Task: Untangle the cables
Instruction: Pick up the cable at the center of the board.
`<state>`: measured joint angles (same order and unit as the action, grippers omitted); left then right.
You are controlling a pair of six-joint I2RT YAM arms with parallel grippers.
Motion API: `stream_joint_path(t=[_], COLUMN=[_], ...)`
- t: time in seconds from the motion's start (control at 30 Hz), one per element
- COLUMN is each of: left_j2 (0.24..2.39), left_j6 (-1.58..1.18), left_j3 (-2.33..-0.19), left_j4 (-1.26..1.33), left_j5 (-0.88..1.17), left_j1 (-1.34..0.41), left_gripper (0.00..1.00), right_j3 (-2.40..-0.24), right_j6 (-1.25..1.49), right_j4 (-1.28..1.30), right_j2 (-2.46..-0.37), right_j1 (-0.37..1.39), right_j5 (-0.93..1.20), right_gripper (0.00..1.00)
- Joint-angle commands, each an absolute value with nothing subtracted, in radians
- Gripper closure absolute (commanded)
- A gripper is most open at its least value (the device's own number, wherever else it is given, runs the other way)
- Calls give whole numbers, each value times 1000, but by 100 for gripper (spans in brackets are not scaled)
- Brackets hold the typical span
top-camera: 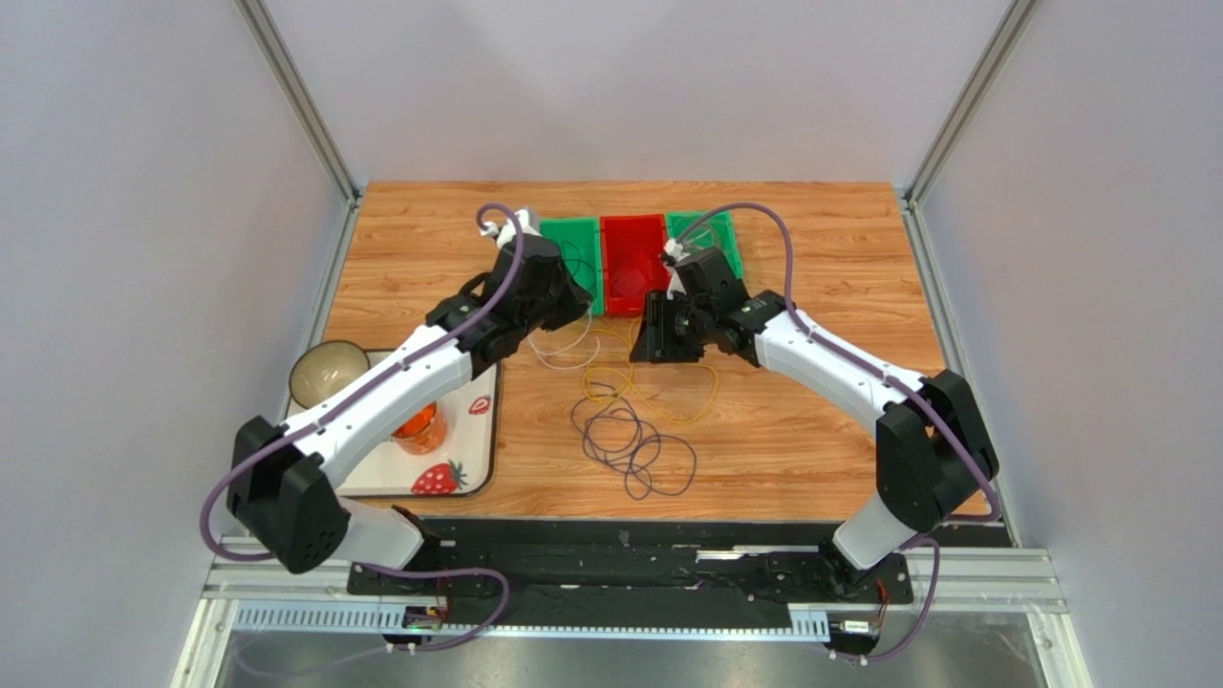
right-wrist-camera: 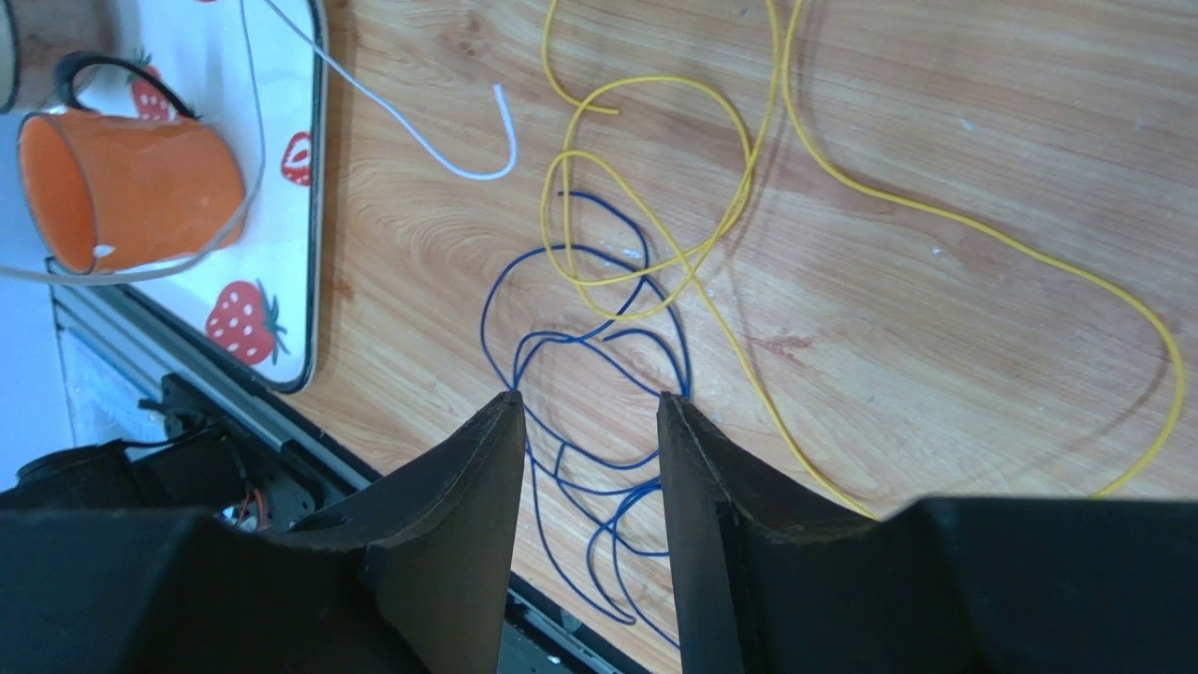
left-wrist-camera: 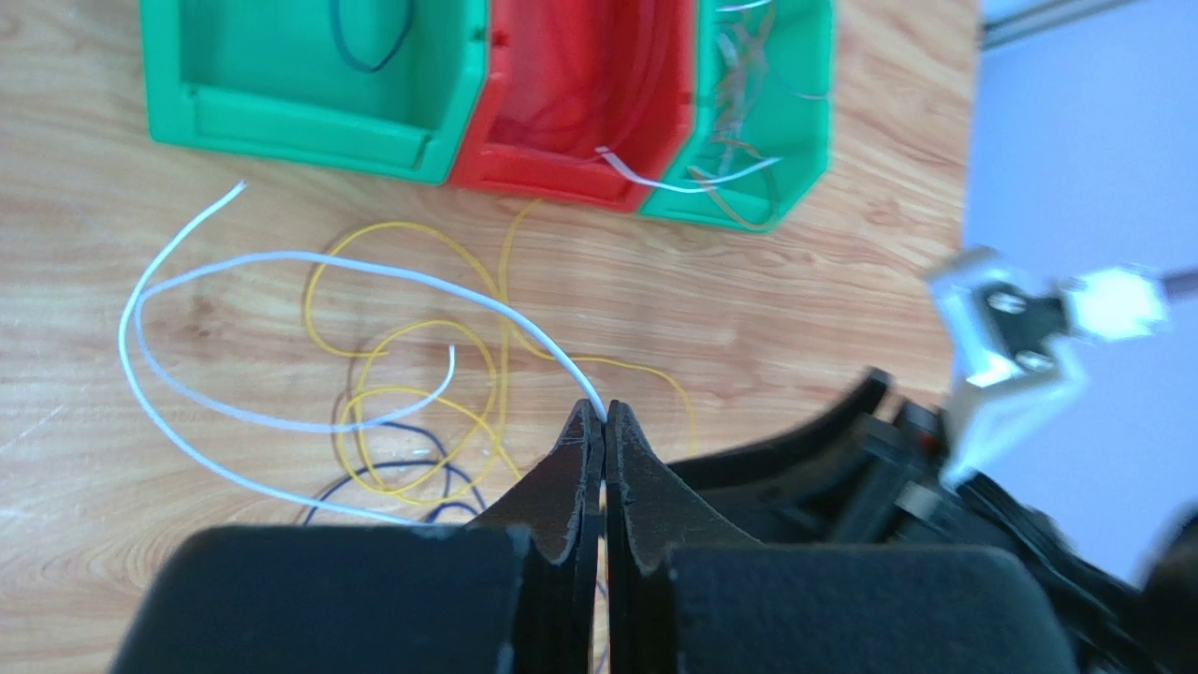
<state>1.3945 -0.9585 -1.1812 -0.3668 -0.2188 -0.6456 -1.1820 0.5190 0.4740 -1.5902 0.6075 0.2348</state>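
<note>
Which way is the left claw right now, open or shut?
Shut. In the left wrist view, the left gripper's two fingers press together with no gap, pinching the white cable at their tips.

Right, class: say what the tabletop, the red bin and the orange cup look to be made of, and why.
Tabletop: wood or wood-look laminate, matt; grain lines show.
Red bin: probably moulded plastic, glossy; smooth walls with a sheen.
Orange cup: likely translucent plastic; light seems to pass through its wall.
</note>
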Motion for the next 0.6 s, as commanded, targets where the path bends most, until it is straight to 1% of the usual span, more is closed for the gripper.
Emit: stream_joint_path(t=[0.0, 0.13, 0.23, 0.37, 0.57], left_j2=[1283, 1252, 1232, 1194, 1181], left_j6=[-859, -778, -741, -770, -833], left_j3=[-1187, -1218, -1192, -1146, -1149], left_j4=[-291, -316, -305, -281, -296], left_j5=[-120, -58, -14, -8, -6], left_j1=[-646, -647, -646, -646, -647], left_gripper=[100, 100, 100, 100, 100], right_j3=[-1140, -1091, -1028, -954, -939], right_j6=[537, 554, 580, 610, 606], right_j4=[345, 261, 145, -24, -109], right_j2=[-1497, -1425, -1342, -1246, -1220], right_j1=[609, 609, 609, 609, 611], right_j5=[324, 402, 454, 479, 528], right_gripper=[56, 56, 55, 52, 51])
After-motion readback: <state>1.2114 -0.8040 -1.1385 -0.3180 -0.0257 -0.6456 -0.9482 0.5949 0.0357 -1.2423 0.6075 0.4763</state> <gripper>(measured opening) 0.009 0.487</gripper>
